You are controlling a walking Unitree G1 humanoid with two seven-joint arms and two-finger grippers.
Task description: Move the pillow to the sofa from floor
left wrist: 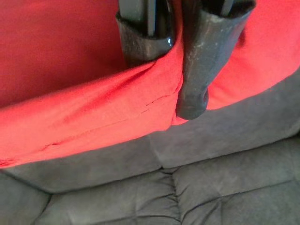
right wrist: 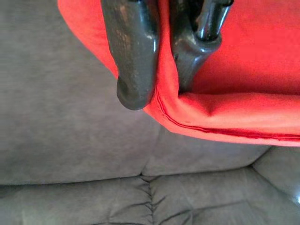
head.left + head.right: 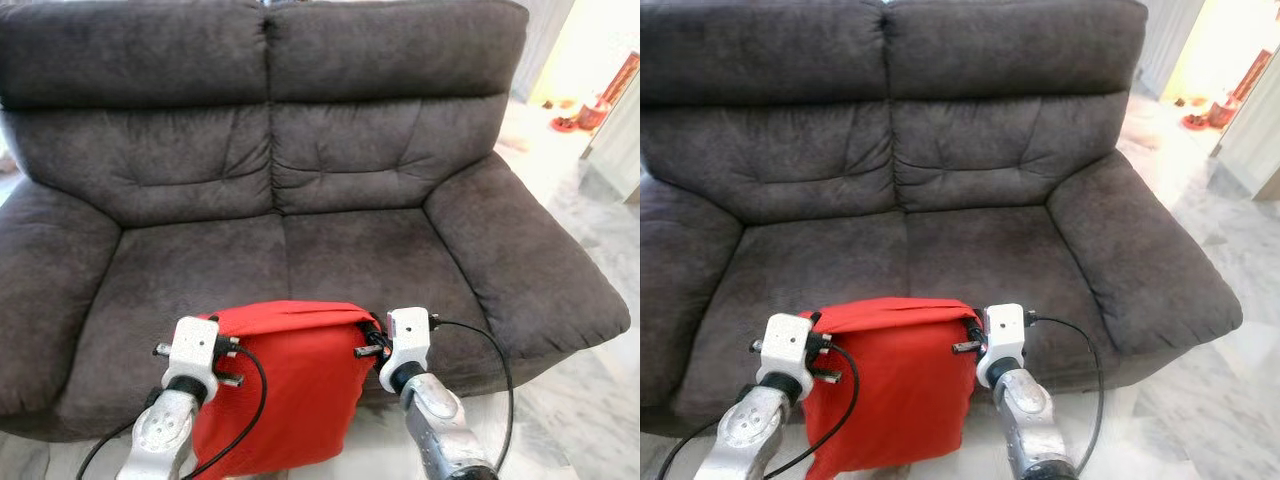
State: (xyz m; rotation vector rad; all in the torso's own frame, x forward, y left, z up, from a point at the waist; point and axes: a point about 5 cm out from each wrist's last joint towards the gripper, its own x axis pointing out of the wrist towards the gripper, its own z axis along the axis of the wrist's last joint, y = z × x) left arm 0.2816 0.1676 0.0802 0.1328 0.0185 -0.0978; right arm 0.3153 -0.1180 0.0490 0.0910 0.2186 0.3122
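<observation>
A: State the setting.

B: A dark grey two-seat sofa (image 3: 300, 200) fills most of the head views. Pale marble floor (image 3: 590, 400) shows at the lower right of the frame, and a bright doorway lies at the upper right.

A: Report the near field.

B: At the bottom centre of the frame, the red pillow (image 3: 285, 385) hangs upright between both arms. The left gripper (image 1: 164, 56) pinches its upper left corner. The right gripper (image 2: 157, 51) pinches its upper right corner. In each wrist view, the two black fingers are closed on the red fabric edge.

A: Pillow position relative to the sofa?

B: The pillow is off the floor. Its top edge is level with the front lip of the seat cushion (image 3: 330, 260); the lower part hangs in front of the sofa base.

A: Farther back?

B: The seat and backrest carry no objects.

A: Task status?

B: Pickup and lift appear complete. Remaining, as judged: carry the pillow forward over the seat, lower it, and open both grippers.
</observation>
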